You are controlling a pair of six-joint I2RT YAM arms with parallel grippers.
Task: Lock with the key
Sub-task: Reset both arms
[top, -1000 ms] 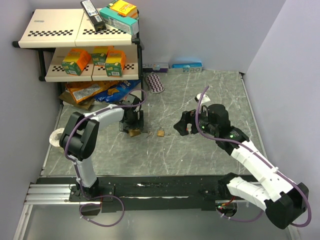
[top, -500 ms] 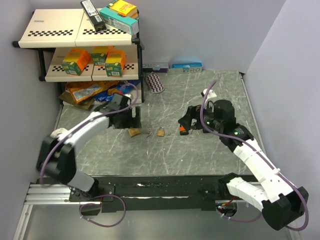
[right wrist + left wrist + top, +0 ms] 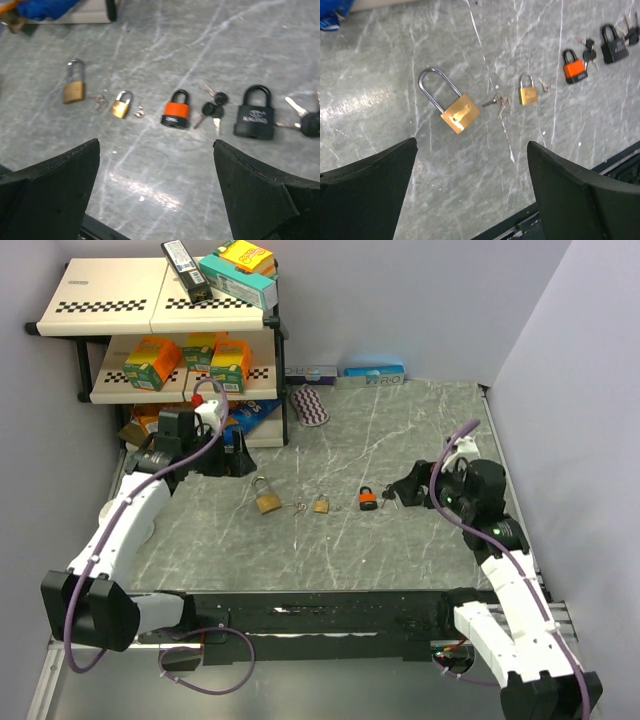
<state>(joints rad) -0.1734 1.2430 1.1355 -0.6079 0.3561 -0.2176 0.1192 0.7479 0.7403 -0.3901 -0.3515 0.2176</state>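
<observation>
Four padlocks lie in a row on the grey marble table. The large brass padlock (image 3: 266, 498) (image 3: 455, 110) (image 3: 73, 87) is leftmost, with a bunch of keys (image 3: 496, 102) just right of it. Then come a small brass padlock (image 3: 528, 93) (image 3: 121, 105), an orange padlock (image 3: 368, 499) (image 3: 176, 111) beside black-headed keys (image 3: 212, 105), and a black padlock (image 3: 255, 117). No key sits in any lock. My left gripper (image 3: 235, 455) (image 3: 471, 145) hangs open, up and left of the large padlock. The right gripper (image 3: 410, 483) (image 3: 156, 145) is open, right of the orange one.
A two-tier shelf (image 3: 160, 300) with boxes stands at the back left, with snack bags (image 3: 180, 420) under it. A patterned pouch (image 3: 310, 405) and flat boxes (image 3: 375, 373) lie along the back wall. The black rail (image 3: 320, 615) runs along the near edge.
My left gripper opened and pulled back up-left, away from the large brass padlock. The right arm drew back to the right, uncovering the orange padlock.
</observation>
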